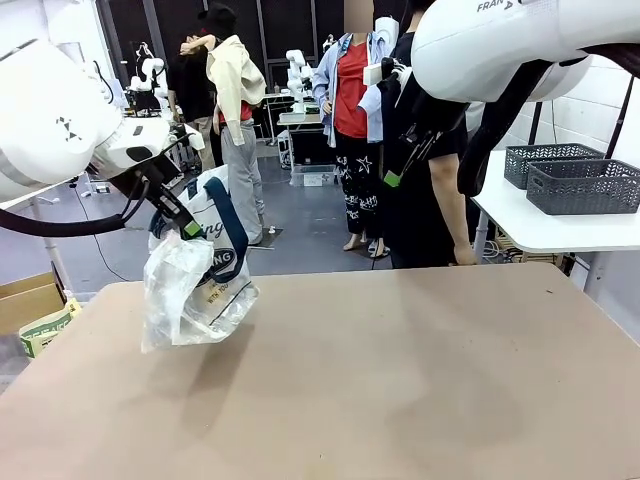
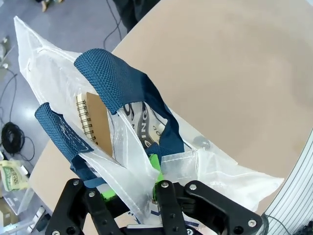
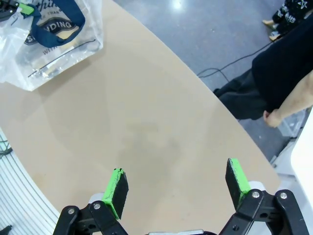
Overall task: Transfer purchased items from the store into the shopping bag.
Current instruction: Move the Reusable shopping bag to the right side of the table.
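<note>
Left end effector (image 1: 190, 230) clamped on lifted shopping bag (image 1: 190, 290).

Both arms wear smooth, rounded white shells; the right arm (image 1: 500, 45) carries dark "FRAN" lettering and a broad black band, and the left arm (image 1: 50, 120) has a small dark mark and a black cable looping beneath. The left gripper (image 2: 132, 188) and right gripper (image 3: 177, 182) are black linkages studded with silver screws, tipped with bright green pads (image 3: 116, 186). The person (image 1: 425, 180) wears black clothing.
</note>
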